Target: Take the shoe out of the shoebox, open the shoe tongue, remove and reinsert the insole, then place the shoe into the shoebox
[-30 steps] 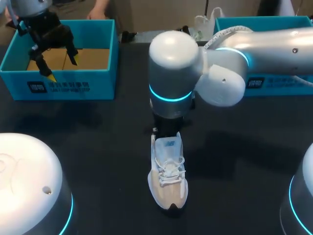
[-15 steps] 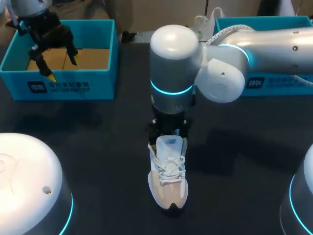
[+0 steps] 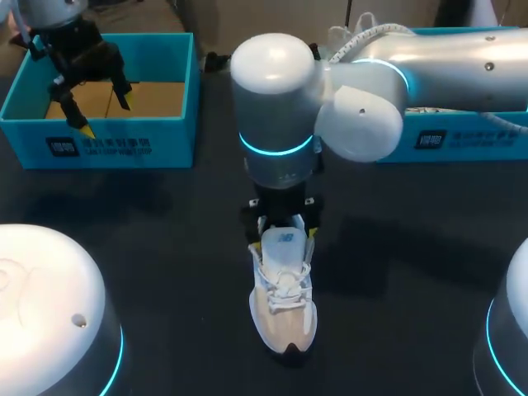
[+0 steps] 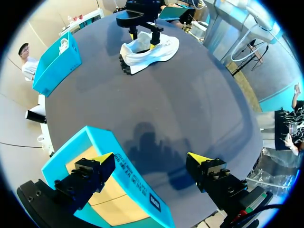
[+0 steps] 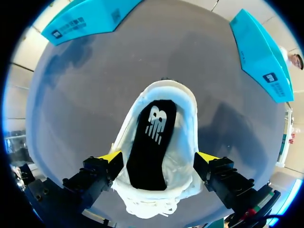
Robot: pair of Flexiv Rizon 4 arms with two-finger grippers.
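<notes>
Right tool (image 3: 282, 228) spread wide, straddling the tongue, gripping nothing | white-and-beige lace-up sneaker (image 3: 283, 307) upright mid dark bench (image 3: 165, 247), black insole (image 5: 151, 142) inside | left tool (image 3: 105, 114) released, hanging over open teal cardboard shoebox (image 3: 99, 147)

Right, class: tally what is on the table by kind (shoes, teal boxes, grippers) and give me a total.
Shoes: 1, the white shoe
Teal boxes: 2, the left box and the right box
Grippers: 2, the left gripper and the right gripper
Total: 5
</notes>
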